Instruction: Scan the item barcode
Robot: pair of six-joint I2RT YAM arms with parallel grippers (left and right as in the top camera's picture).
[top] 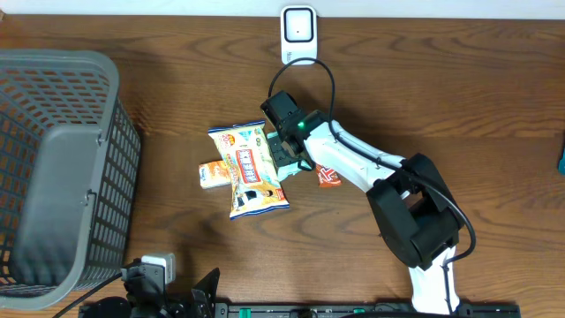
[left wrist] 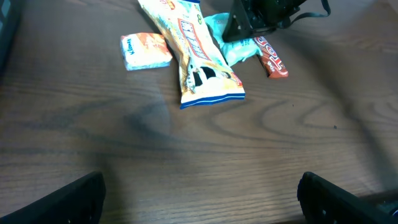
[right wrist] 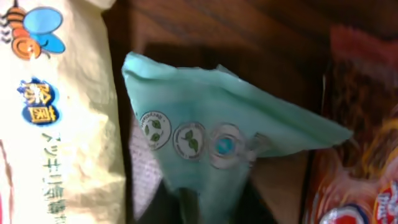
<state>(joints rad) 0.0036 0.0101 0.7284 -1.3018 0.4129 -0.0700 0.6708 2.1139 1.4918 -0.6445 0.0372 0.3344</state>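
Observation:
My right gripper [right wrist: 211,202] is shut on the lower edge of a mint-green packet [right wrist: 217,118], which fans out above the jaws with round printed symbols on it. From overhead, the right gripper [top: 284,150] sits at the table's middle over the small pile of items, and a bit of the green packet [top: 290,170] shows beneath it. No barcode shows on the packet. A white scanner [top: 298,34] stands at the far edge. My left gripper [left wrist: 202,205] hovers open over bare wood at the near edge, holding nothing.
A yellow snack bag [top: 249,170] lies just left of the green packet, with a small orange-and-white packet [top: 213,173] beside it. A red bar wrapper [top: 329,177] lies to the right. A grey mesh basket [top: 53,177] fills the left side.

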